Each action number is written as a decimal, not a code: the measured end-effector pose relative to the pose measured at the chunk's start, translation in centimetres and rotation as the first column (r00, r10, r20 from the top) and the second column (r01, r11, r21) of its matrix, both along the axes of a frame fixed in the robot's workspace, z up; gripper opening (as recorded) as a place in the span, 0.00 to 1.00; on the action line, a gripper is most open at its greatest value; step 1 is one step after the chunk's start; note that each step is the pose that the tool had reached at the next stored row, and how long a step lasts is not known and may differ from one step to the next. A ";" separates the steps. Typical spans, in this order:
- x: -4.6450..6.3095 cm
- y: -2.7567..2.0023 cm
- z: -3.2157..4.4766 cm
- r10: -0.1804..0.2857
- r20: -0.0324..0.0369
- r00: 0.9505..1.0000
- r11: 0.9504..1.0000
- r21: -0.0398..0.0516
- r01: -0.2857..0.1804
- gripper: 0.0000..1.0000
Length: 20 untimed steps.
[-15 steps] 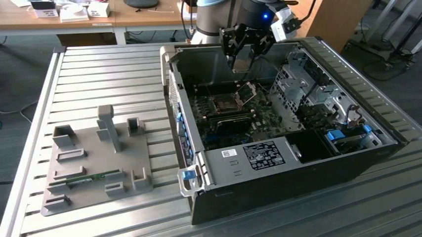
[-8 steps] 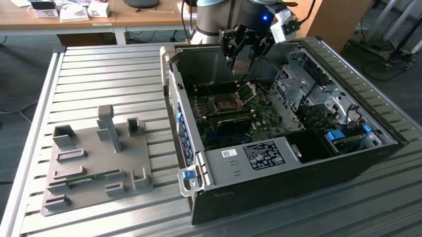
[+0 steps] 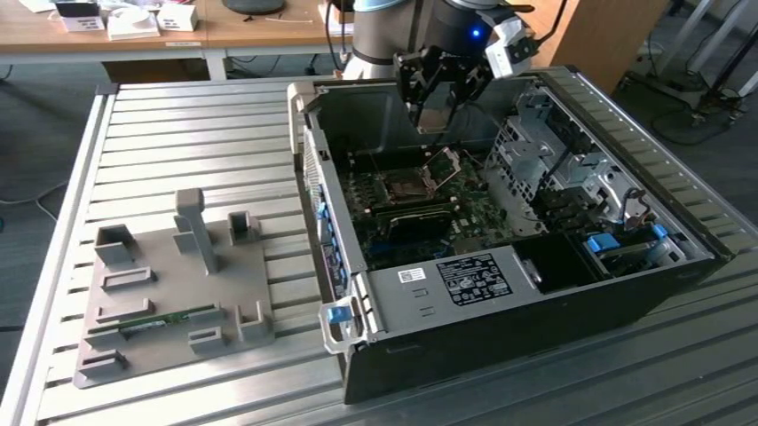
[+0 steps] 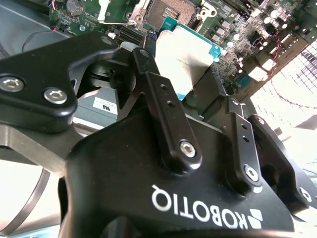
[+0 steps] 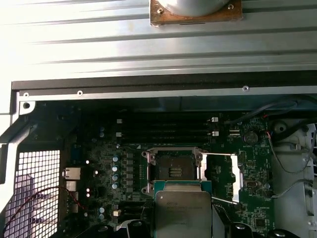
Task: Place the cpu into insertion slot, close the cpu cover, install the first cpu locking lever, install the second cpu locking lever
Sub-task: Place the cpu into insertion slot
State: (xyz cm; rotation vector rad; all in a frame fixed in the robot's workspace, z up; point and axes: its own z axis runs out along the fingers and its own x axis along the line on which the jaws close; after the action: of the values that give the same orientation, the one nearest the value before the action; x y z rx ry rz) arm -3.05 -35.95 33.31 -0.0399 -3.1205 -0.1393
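Observation:
My gripper (image 3: 434,114) hangs over the open computer case, shut on the cpu (image 3: 434,122). In the second wrist view the cpu (image 4: 184,58) is a pale silver square on a teal base, pinched between the black fingers (image 4: 157,94) of the gripper (image 4: 181,67). In the first wrist view the cpu (image 5: 183,212) hovers just beside the insertion slot (image 5: 173,171), a dark square socket with a silver rim on the green board. The cpu cover (image 5: 222,177) is swung open to the side of the socket. In the exterior view the slot (image 3: 406,185) lies below the gripper, with the cover (image 3: 443,166) tilted up.
The case walls (image 3: 311,169) surround the board. A drive cage (image 3: 556,169) and cables fill the exterior view's right. Long black memory slots (image 5: 163,130) run beside the socket. A grey fixture plate (image 3: 177,293) with a memory stick lies on the slatted table at the exterior view's left.

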 end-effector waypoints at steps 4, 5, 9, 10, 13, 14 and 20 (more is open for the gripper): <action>0.0 0.00 -0.16 0.000 0.000 1.000 1.000 0.000 0.000 0.54; 0.0 0.00 -0.19 0.000 0.000 1.000 1.000 0.000 0.000 0.54; 0.0 0.00 -0.26 0.000 0.000 1.000 1.000 0.000 0.000 0.54; 0.0 0.00 -0.26 0.000 0.000 1.000 1.000 0.000 0.000 0.54; 0.0 0.00 -0.32 0.000 0.000 1.000 1.000 0.000 0.000 0.54; 0.0 0.00 -0.32 0.000 0.000 1.000 1.000 0.000 0.000 0.54; 0.0 0.00 -0.40 0.000 0.000 1.000 1.000 0.000 0.000 0.54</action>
State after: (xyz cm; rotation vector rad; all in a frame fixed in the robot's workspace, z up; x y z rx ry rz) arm -3.05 -35.95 32.92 -0.0400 -3.1205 -0.1390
